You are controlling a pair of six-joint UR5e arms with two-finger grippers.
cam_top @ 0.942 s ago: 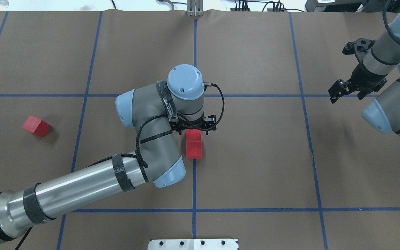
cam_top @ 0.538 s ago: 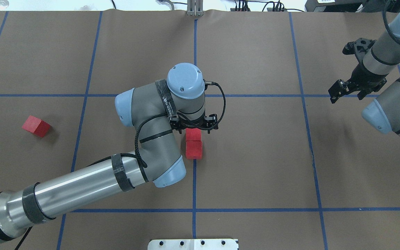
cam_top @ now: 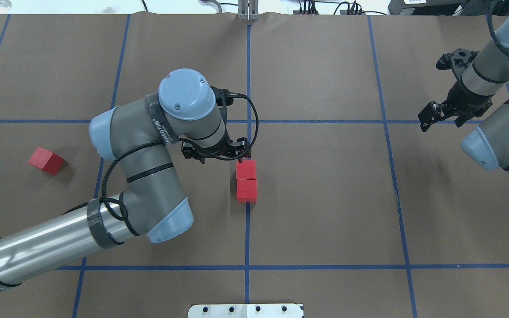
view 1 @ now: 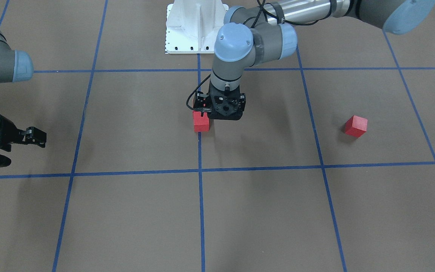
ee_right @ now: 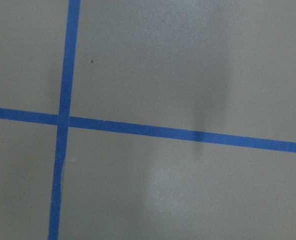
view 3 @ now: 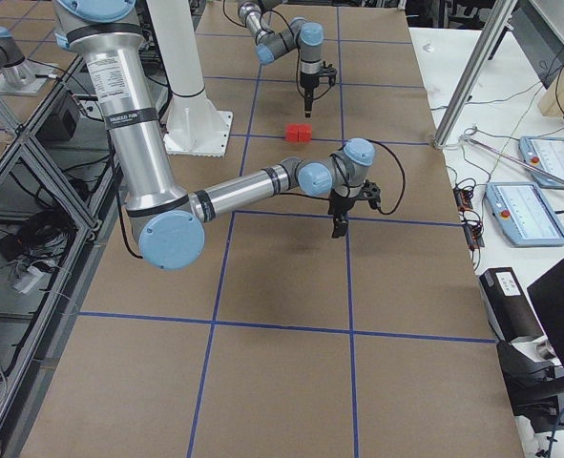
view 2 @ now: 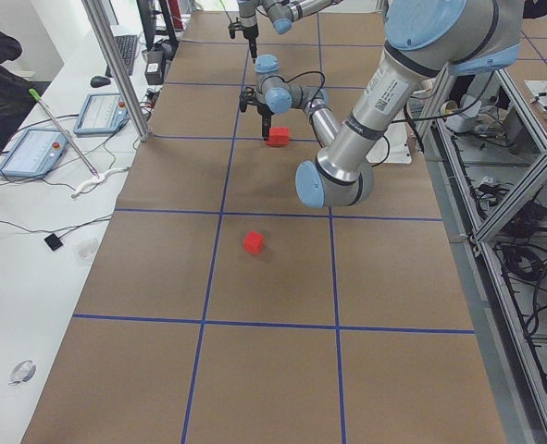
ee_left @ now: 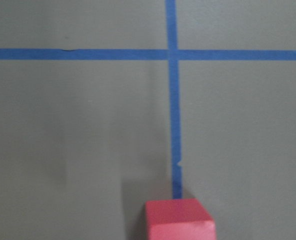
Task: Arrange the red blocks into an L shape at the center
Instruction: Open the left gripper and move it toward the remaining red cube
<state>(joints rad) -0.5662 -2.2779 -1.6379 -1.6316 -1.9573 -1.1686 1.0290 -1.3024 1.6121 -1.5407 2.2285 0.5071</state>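
Note:
Two red blocks (cam_top: 246, 169) (cam_top: 246, 190) sit touching, one behind the other, on the center line (cam_top: 247, 229) of the brown floor. In the front-facing view they read as one red shape (view 1: 201, 121). The third red block (cam_top: 46, 160) lies alone far to the left, also seen as the red block (view 1: 355, 125). My left gripper (cam_top: 215, 154) hovers open just left of the farther block, holding nothing; one fingertip is near that block's corner. The left wrist view shows only a red block (ee_left: 180, 219) at its bottom edge. My right gripper (cam_top: 441, 124) hangs open and empty far right.
A white pedestal base (cam_top: 245, 310) stands at the near edge on the middle line. Blue tape lines (cam_top: 316, 121) mark the floor into large squares. My left arm's elbow (cam_top: 166, 221) lies between the pair and the lone block.
My left gripper has pulled off the farther center block and swung left, its wrist moving left and slightly away. Both center blocks stay put. The right arm has not moved.

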